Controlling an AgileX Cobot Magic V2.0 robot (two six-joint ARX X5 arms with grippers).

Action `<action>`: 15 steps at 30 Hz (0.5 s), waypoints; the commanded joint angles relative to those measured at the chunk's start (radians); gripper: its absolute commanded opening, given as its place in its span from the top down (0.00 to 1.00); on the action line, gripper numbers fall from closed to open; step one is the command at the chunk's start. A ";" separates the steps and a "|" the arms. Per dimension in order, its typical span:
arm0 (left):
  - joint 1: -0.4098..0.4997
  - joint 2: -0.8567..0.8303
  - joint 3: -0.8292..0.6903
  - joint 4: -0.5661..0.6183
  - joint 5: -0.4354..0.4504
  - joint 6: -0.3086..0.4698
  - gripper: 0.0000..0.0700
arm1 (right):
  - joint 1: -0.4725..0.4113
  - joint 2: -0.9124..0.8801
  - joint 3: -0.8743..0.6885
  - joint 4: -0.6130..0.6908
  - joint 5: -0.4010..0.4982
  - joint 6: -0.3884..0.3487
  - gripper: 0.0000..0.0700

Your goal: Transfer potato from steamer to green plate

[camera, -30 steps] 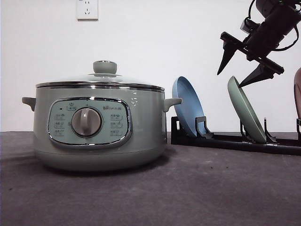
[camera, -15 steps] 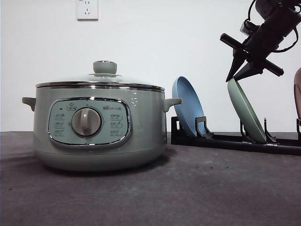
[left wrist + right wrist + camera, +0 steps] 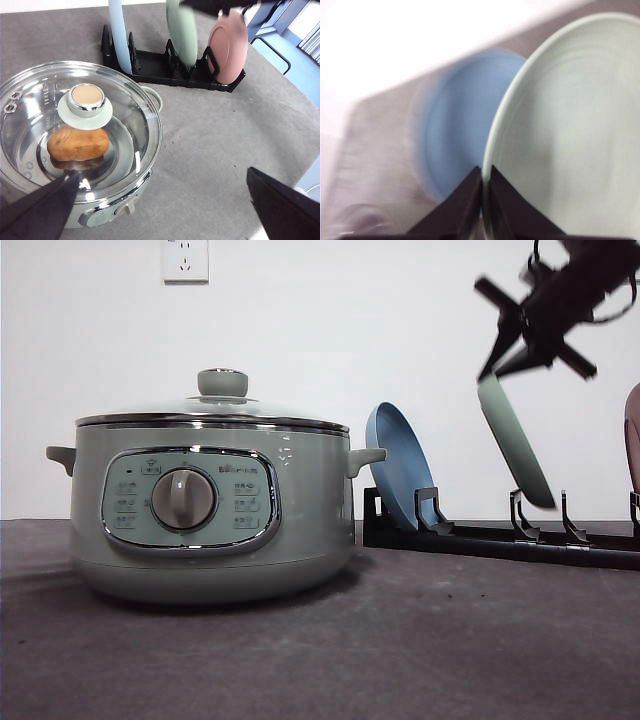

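The pale green steamer [image 3: 210, 510] stands at the left with its glass lid on. Through the lid, the orange-brown potato [image 3: 78, 143] lies inside it. My left gripper [image 3: 160, 210] hovers open above the steamer's front, holding nothing. My right gripper [image 3: 492, 374] is shut on the top rim of the green plate [image 3: 515, 440], which hangs tilted in the air above the rack [image 3: 500, 540]. In the right wrist view, the right gripper [image 3: 485, 180] pinches the green plate [image 3: 570, 140] at its edge.
A blue plate [image 3: 400, 465] stands on edge in the black rack's left slot. A pink plate [image 3: 227, 47] stands at the rack's other end. The lid knob [image 3: 86, 97] sits above the potato. Grey tabletop [image 3: 450, 640] lies in front of the rack.
My right gripper closed on the green plate's top rim and lifted it up out of its rack slot. The steamer and the blue plate have not moved.
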 commanded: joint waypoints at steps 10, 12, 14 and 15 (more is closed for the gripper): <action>-0.005 0.007 0.024 0.008 0.003 0.012 0.00 | 0.009 -0.233 0.065 -0.107 -0.038 -0.072 1.00; -0.005 0.007 0.024 0.009 0.003 0.012 0.00 | 0.024 -0.285 0.065 -0.180 -0.029 -0.146 1.00; -0.005 0.008 0.024 0.009 0.003 0.013 0.00 | 0.050 -0.341 0.065 -0.273 0.013 -0.230 1.00; -0.005 0.008 0.024 0.009 0.003 0.013 0.00 | 0.067 -0.366 0.065 -0.313 0.047 -0.263 1.00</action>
